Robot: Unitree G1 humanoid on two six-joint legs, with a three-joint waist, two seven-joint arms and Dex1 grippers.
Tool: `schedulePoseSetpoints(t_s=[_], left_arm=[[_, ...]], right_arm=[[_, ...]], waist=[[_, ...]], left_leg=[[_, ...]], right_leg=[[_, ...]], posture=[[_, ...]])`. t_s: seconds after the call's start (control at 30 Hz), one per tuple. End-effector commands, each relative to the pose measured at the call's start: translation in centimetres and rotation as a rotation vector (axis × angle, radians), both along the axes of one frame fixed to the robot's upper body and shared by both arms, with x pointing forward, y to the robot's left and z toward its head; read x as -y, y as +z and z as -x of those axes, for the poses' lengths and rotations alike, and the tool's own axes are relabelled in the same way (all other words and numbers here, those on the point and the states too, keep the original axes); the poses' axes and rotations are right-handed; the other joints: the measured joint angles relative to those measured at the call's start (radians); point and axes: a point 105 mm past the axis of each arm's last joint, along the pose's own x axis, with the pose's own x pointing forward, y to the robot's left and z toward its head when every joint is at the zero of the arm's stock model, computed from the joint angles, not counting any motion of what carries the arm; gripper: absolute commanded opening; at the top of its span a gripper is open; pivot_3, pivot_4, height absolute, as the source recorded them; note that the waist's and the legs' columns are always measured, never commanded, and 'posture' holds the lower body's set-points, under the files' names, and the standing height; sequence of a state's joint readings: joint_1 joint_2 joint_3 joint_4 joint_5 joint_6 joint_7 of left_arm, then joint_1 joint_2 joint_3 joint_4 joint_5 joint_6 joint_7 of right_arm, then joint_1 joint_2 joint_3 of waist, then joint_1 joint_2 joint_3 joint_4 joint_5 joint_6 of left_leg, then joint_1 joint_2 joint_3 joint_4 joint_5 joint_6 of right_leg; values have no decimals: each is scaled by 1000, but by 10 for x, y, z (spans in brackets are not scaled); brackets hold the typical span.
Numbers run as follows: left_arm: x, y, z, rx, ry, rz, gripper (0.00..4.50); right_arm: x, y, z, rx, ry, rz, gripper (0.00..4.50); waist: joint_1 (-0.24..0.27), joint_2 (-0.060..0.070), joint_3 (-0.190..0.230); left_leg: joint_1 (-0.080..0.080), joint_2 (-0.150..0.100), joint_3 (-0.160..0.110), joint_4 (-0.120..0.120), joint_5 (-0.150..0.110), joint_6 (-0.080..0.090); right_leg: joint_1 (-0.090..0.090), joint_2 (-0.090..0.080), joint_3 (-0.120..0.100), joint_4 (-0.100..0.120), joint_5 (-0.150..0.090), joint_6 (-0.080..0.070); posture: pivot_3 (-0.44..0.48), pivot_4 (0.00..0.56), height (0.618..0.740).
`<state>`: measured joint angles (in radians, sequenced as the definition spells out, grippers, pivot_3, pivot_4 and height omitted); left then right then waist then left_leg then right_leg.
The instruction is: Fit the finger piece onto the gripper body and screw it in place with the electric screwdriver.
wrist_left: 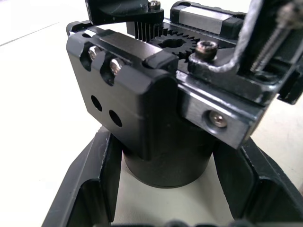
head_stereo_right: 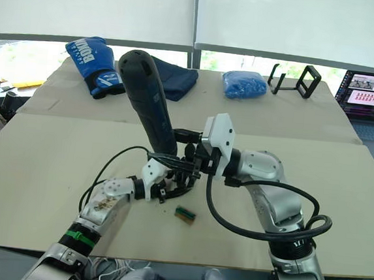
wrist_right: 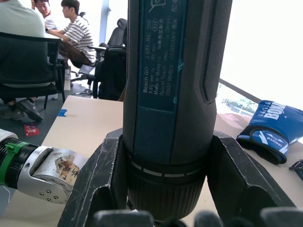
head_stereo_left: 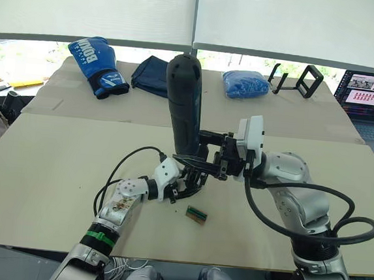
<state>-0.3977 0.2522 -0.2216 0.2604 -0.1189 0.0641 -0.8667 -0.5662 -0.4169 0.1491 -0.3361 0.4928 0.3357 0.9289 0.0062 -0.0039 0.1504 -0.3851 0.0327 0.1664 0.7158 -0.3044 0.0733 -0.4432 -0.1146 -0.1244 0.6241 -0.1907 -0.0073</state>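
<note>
The electric screwdriver (head_stereo_left: 183,104) stands upright over the table's middle, thick dark body up, with my right gripper (head_stereo_left: 198,159) shut on its lower end. In the right wrist view the screwdriver (wrist_right: 170,94) sits between both fingers (wrist_right: 102,189). Just beneath it, my left gripper (head_stereo_left: 193,180) is shut on the gripper body (wrist_left: 156,118), fingers (wrist_left: 90,184) on either side of its round base. On top of the body are a black block with two silvery screws, two holes and a gear. The screwdriver's bit is hidden. I cannot pick out the finger piece.
A small green-and-brown block (head_stereo_left: 197,214) lies on the beige table (head_stereo_left: 53,167) just in front of the grippers. Along the back are a blue boxing glove (head_stereo_left: 95,66), a dark cloth (head_stereo_left: 150,74), a blue bundle (head_stereo_left: 244,84), a black stand (head_stereo_left: 297,81) and a laptop (head_stereo_left: 371,97). People sit in the background (wrist_right: 71,28).
</note>
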Motion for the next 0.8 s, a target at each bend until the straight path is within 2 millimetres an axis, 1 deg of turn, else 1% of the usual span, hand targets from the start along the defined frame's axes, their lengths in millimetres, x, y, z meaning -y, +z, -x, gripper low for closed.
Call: schedulePoseSetpoints(t_s=[0.03,0.53,0.8], left_arm=[[4,-11,7,-40,-19,-15,2293],[3,-12,7,-46,-16,-16,2293],[3,-12,8,-45,-16,-15,2293]], right_arm=[[-1,14,10,46,34,-38,1943],[-3,13,11,26,40,-42,1943],[0,10,4,10,5,-64,1943]], waist=[[0,0,0],[0,0,0],[0,0,0]], left_leg=[[0,0,0,0,0,0],[0,0,0,0,0,0],[0,0,0,0,0,0]], right_leg=[[0,0,0,0,0,0],[0,0,0,0,0,0],[0,0,0,0,0,0]], posture=[[0,150,740],[0,150,740],[0,150,740]])
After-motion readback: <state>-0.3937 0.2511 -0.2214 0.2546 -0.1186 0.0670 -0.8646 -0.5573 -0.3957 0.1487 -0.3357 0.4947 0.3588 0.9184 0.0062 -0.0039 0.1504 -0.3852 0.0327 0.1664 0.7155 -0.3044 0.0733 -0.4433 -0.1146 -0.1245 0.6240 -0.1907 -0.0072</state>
